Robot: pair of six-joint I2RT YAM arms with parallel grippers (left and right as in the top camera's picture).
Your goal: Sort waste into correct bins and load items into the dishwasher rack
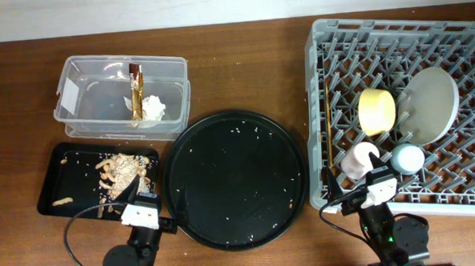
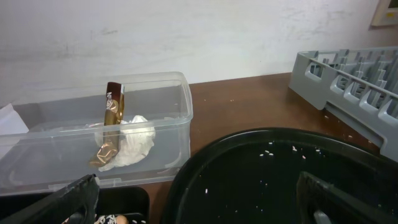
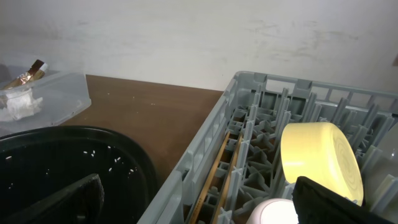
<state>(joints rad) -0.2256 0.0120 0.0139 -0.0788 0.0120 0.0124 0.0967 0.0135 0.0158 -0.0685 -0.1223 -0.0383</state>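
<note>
At 12 o'clock from your left gripper (image 2: 198,180) — jaws spread, empty — the wrapper (image 2: 111,124) leans in the clear tub (image 2: 183,124) beside the tissue (image 2: 137,146), long axis 12–6; its print is unreadable. Right gripper (image 3: 198,182) spread too; chopsticks (image 3: 214,168) lie in the rack (image 3: 198,146) at its 12 o'clock. Likely nothing left to move.

2 arms raised, left gripper (image 2: 198,180) spread wide, right gripper (image 3: 198,182) spread wide
</note>
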